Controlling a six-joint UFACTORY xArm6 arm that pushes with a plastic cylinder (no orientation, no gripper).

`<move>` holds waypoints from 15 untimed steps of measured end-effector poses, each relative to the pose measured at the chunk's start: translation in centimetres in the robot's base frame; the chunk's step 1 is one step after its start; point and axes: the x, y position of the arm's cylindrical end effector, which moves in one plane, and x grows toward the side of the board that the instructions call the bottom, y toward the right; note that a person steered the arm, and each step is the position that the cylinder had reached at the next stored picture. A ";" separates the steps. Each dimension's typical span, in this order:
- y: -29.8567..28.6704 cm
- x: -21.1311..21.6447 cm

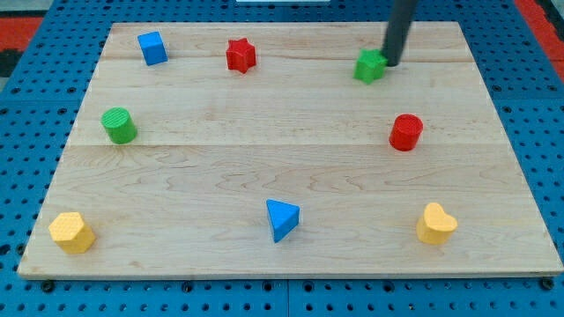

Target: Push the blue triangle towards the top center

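**Tip at the green block, top right; blue triangle near the bottom edge**

While the dark rod comes down from the view's top edge, my tip [389, 63] sits on the pale wooden board [291, 163] just to the right of the small green star-like block [370, 66], touching it or very nearly so; contact cannot be confirmed. The rod carries no gripper, so nothing is grasped or clenched: it only rests its end at table height.

The blue triangular plastic block [282, 218] lies near the bottom edge of the board, roughly at mid-width, well apart from my tip and with the whole depth of the board between them.

Other blocks, all separate from one another:
- blue cube [152, 47], near the top left corner
- red star-shaped block [240, 55], along the top edge, left of centre
- green cylinder [118, 125], near the left edge, mid-height
- red cylinder [406, 132], toward the right edge, below the green star-like block
- yellow hexagon-like block [70, 232], bottom left corner
- yellow heart-shaped block [436, 224], near the bottom right corner

Board rests on a blue perforated bench [26, 114].
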 end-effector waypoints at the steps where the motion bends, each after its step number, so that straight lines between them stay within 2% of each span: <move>1: -8.7 0.3; 2: -13.1 3.9; 3: -11.5 11.1; 4: -16.8 18.2; 5: -19.4 26.2; 6: -16.4 30.2; 8: -12.7 20.9; 9: -12.5 22.1; 10: -14.2 25.7; 11: -8.0 24.1; 12: -5.5 18.1; 13: -5.6 10.8; 14: -6.9 10.7; 15: -10.7 7.4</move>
